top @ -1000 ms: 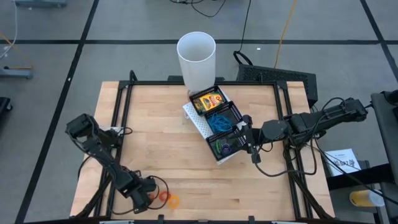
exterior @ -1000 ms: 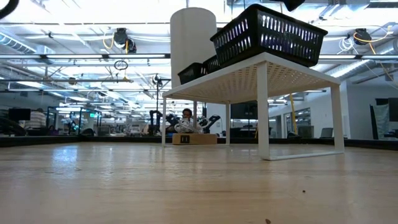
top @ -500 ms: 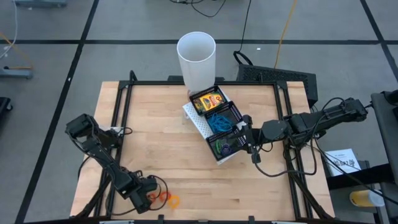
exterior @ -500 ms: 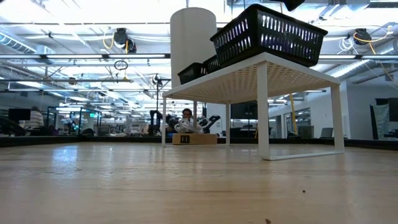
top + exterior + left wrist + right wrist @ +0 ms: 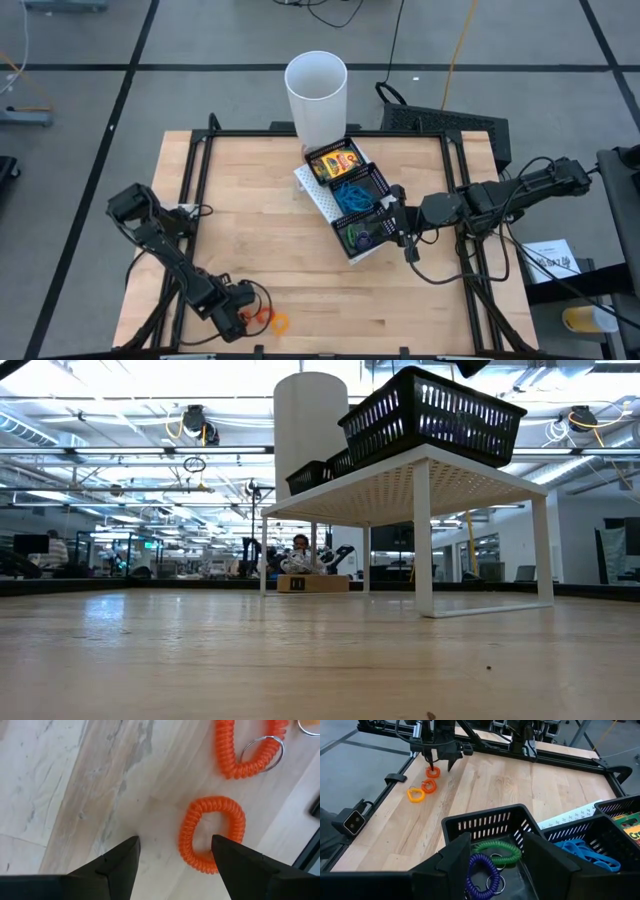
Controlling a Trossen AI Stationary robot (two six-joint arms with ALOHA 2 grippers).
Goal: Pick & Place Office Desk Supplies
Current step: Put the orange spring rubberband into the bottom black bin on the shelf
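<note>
My left gripper (image 5: 240,320) stands open near the table's near edge and points down over an orange coil loop (image 5: 212,834). One finger (image 5: 235,865) is over the loop's rim. The other finger is on bare wood beside the loop. A second orange loop (image 5: 250,750) with a metal ring, and a yellow one (image 5: 279,323), lie close by. My right gripper (image 5: 497,857) hovers open over the black mesh tray (image 5: 370,180). The tray holds a green loop (image 5: 497,852) and a purple loop (image 5: 480,875); a crayon box and blue loops are in two separate trays beside it. My left gripper comes at the orange coil loop from above, one fingertip (image 5: 220,845) over the loop's rim. Whether it touches the loop I cannot tell. The loop lies flat on the table.
The tray stands on a white perforated riser (image 5: 420,475) at the table's far middle. A tall white cup (image 5: 316,90) is behind it. A black frame (image 5: 190,200) borders the table. Bare wood (image 5: 260,230) lies between the loops and the riser.
My left gripper has tipped more steeply downward and rolled a little above the orange loops, and its fingers have stayed apart. The loops have kept their places.
</note>
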